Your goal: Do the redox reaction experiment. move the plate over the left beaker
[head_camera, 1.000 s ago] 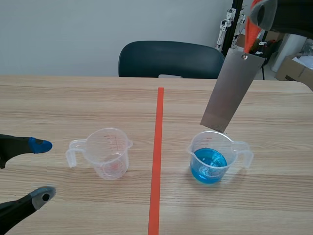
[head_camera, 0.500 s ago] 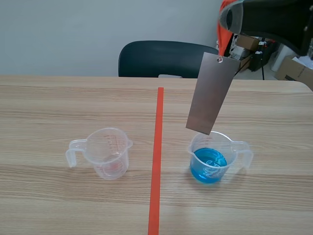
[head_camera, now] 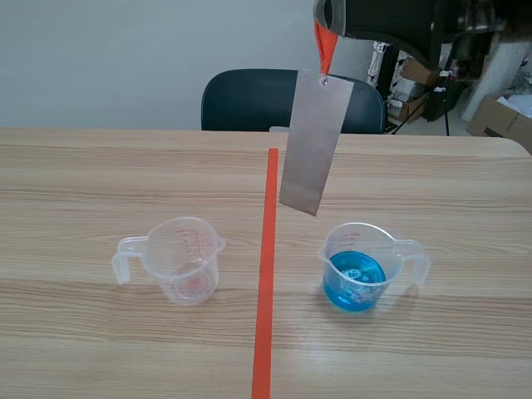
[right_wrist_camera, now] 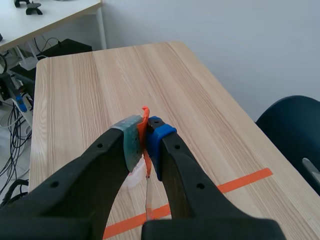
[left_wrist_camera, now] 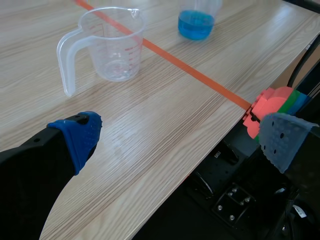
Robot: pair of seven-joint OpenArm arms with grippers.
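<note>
plate point(head_camera: 312, 141) hangs approx vertical off orange tag point(head_camera: 324, 43) pinched tight in right gripper point(right_wrist_camera: 145, 137), high up, just right of tape line point(head_camera: 266, 274); left beaker point(head_camera: 184, 259) sits down-left of it, nr wide-open left gripper point(left_wrist_camera: 182, 141).

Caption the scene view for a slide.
Right gripper holds the metal plate by its orange tag, hanging between the blue-filled beaker and the clear beaker.

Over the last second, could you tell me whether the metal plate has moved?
Yes. The metal plate has swung leftward, from above the beaker of blue liquid toward the orange tape line.
</note>
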